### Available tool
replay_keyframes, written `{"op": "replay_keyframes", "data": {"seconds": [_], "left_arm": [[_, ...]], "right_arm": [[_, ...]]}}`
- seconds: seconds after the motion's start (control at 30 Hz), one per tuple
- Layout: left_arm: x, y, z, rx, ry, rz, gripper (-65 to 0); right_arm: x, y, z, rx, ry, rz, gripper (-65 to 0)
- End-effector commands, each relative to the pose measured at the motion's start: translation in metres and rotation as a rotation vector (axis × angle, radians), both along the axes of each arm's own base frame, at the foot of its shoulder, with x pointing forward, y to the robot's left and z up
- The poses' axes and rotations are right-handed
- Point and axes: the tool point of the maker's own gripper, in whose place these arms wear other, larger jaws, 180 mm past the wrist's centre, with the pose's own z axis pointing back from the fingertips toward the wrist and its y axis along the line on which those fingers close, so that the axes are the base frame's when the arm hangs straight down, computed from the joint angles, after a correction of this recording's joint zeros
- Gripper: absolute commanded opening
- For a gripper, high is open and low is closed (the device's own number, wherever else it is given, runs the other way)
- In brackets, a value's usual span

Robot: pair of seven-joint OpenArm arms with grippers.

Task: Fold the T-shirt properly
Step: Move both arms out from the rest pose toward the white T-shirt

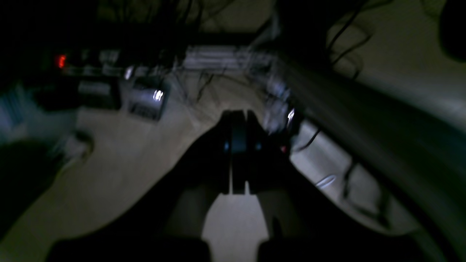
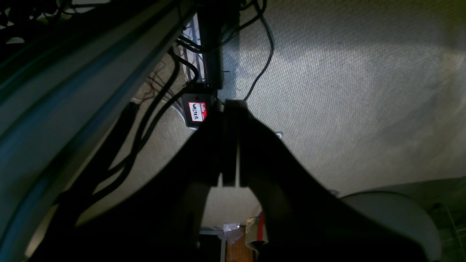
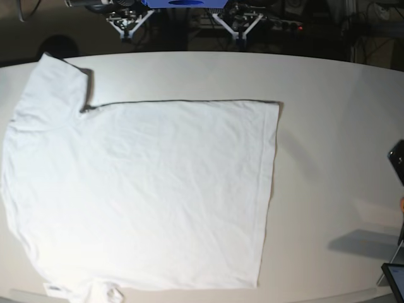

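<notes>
The white T-shirt (image 3: 145,189) lies spread flat on the off-white table (image 3: 334,126). One short sleeve (image 3: 53,82) reaches the back left corner and the straight hem (image 3: 270,189) faces right. A small label (image 3: 53,289) shows at its front left edge. Both grippers appear in the base view. The left wrist view is dark and blurred; my left gripper (image 1: 238,114) has its jaws pressed together and holds nothing. My right gripper (image 2: 231,105) is likewise shut and empty, over grey carpet. The T-shirt shows in neither wrist view.
My two grippers are behind the table's far edge. A dark device (image 3: 398,161) and a screen corner (image 3: 394,278) sit at the table's right edge. Cables (image 2: 164,98) and a name sticker (image 2: 197,111) hang near the right gripper.
</notes>
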Motion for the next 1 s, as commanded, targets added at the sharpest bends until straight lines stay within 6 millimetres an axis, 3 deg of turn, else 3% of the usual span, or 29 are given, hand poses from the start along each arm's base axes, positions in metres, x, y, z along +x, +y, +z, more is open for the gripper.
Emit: {"op": "replay_keyframes", "data": {"seconds": [0.0, 0.1, 0.13, 0.23, 0.3, 0.47, 0.53, 0.7, 0.83, 0.9, 0.97], "left_arm": [[0.006, -0.004, 0.001, -0.002, -0.032, -0.002, -64.8], [0.013, 0.0, 0.003, 0.005, -0.08, -0.018, -64.8], [0.015, 0.005, 0.003, 0.014, -0.093, -0.011, -64.8], [0.019, 0.046, 0.006, 0.076, -0.116, -0.022, -64.2], [0.019, 0.057, 0.007, 0.092, -0.115, -0.034, -59.3], [0.019, 0.058, 0.007, 0.094, -0.115, -0.035, -42.2], [0.01, 0.062, 0.007, 0.1, -0.105, -0.039, -37.6], [0.004, 0.062, 0.007, 0.1, -0.097, -0.04, -36.3], [0.005, 0.062, 0.007, 0.1, -0.098, -0.04, -36.3], [0.005, 0.061, 0.007, 0.098, -0.098, -0.039, -36.3], [0.005, 0.061, 0.007, 0.098, -0.098, -0.039, -36.1]], "right_arm": [[0.003, 0.008, 0.0, 0.012, -0.006, 0.001, -64.9], [0.006, 0.003, 0.0, 0.004, -0.015, 0.004, -64.9], [0.011, -0.013, 0.0, -0.02, -0.027, 0.001, -64.9], [0.018, -0.053, 0.001, -0.081, -0.049, 0.002, -64.7], [0.017, -0.06, 0.002, -0.091, -0.044, 0.003, -64.7], [0.014, -0.061, 0.002, -0.093, -0.042, 0.003, -64.7], [0.01, -0.077, 0.003, -0.116, -0.036, 0.004, -64.7], [0.018, -0.117, 0.008, -0.178, -0.084, 0.008, -64.7], [0.022, -0.13, 0.01, -0.198, -0.105, 0.011, -64.4], [0.024, -0.136, 0.012, -0.207, -0.108, 0.01, -60.1], [0.024, -0.137, 0.012, -0.209, -0.109, 0.008, -51.2]]}}
